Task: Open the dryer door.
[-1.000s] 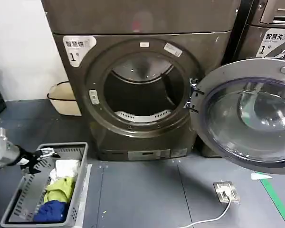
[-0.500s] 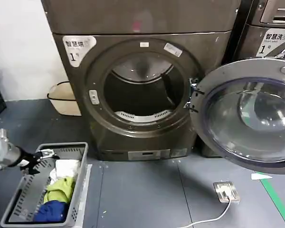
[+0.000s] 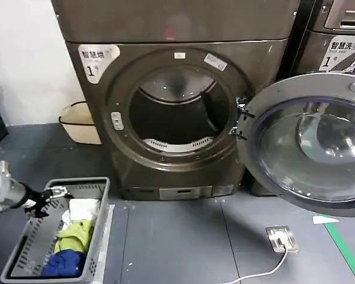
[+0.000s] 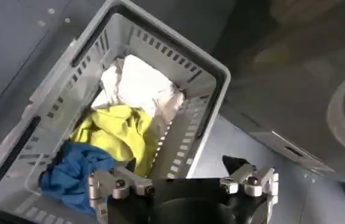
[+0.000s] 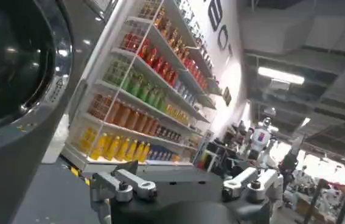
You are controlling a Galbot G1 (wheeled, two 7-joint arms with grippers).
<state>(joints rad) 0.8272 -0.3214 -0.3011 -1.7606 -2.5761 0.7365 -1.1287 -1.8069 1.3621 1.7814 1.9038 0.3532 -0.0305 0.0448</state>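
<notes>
left gripper (image 3: 50, 194) fingers apart, empty, over far-left basket (image 3: 97, 198) rim | basket holds white, yellow, blue clothes (image 4: 120, 131) | right gripper (image 5: 184, 185) fingers apart, empty, beside a machine front | dryer (image 3: 177, 89) centre-far, door (image 3: 310, 142) swung wide open to right, drum exposed

Round glass dryer door (image 3: 310, 141), swung fully open

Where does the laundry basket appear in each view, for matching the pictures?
Head view: laundry basket on the floor at lower left, before the dryer, under the left tool.
Left wrist view: centre-left, beyond the open tool.
Right wrist view: not in it.
Shared landmark: yellow-green cloth.
</notes>
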